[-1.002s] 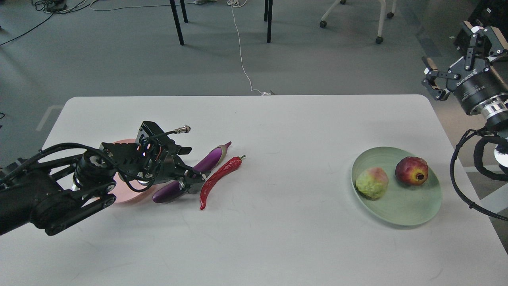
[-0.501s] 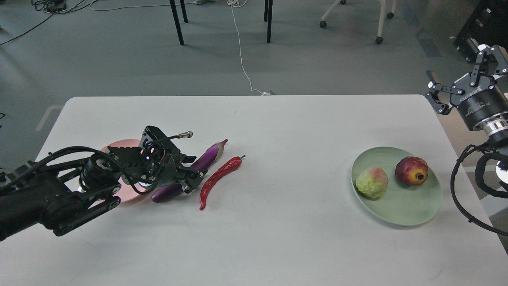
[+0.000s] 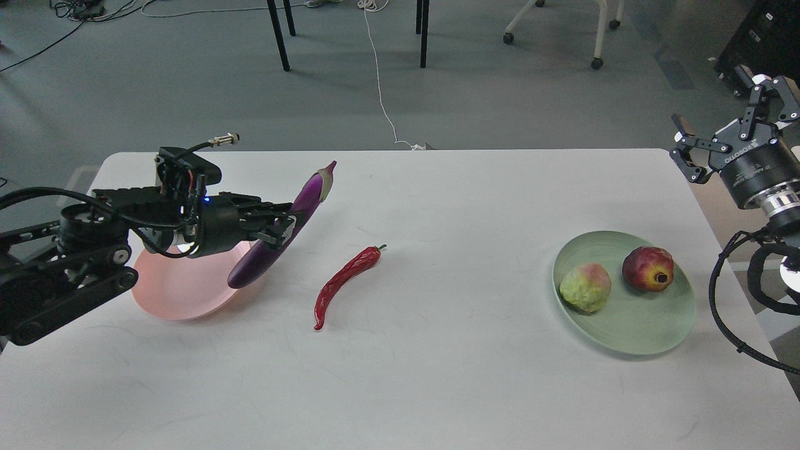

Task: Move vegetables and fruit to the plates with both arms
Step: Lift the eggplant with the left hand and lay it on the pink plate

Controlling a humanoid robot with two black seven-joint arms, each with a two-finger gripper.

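Observation:
My left gripper (image 3: 282, 226) is shut on the purple eggplant (image 3: 300, 209) and holds it lifted and tilted, its lower end over the right rim of the pale pink plate (image 3: 172, 287). The red chili pepper (image 3: 344, 281) lies on the white table to the right of the plate. The pale green plate (image 3: 650, 325) at the right holds the yellow-green fruit (image 3: 585, 287) and the dark red pomegranate (image 3: 649, 269). My right gripper (image 3: 728, 134) is open and empty, raised beyond the table's right edge.
The white table (image 3: 437, 375) fills the lower two thirds of the view. Beyond its far edge are a grey floor, black chair legs (image 3: 278, 34), a white cable (image 3: 381, 94) and a wheeled chair base (image 3: 597, 37).
My left gripper has lifted the eggplant off the table and carried it up and left over the pink plate's edge. My right gripper has drawn back slightly to the right.

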